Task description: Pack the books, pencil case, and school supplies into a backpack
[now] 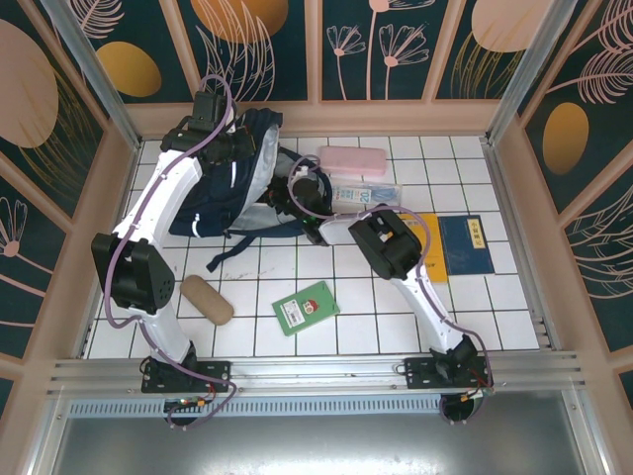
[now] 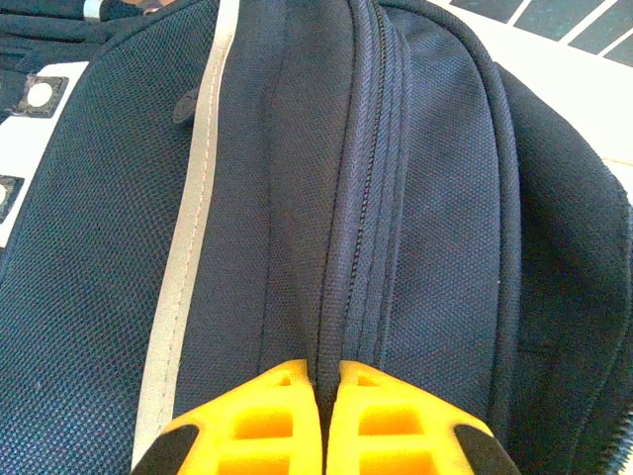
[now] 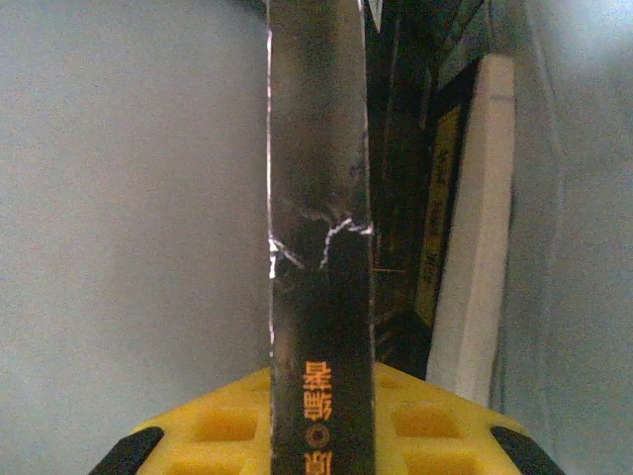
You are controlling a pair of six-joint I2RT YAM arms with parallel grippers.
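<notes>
Pinching, left end effector [image 2: 321, 381]: my fingers together on the zip ridge of the large navy-blue fabric backpack [image 2: 445, 247].
Clamping, right end effector [image 3: 321, 391]: thin black book [image 3: 318, 198], edge-on between my fingers.

Bare table [image 1: 499, 307] lies open at both right corners. The backpack [image 1: 216, 216] and left arm [image 1: 158, 203] fill the far left corner, the right arm [image 1: 396, 252] crosses the middle, and a tan pouch [image 1: 206, 299] and green book [image 1: 305, 308] dot the near edge.
</notes>
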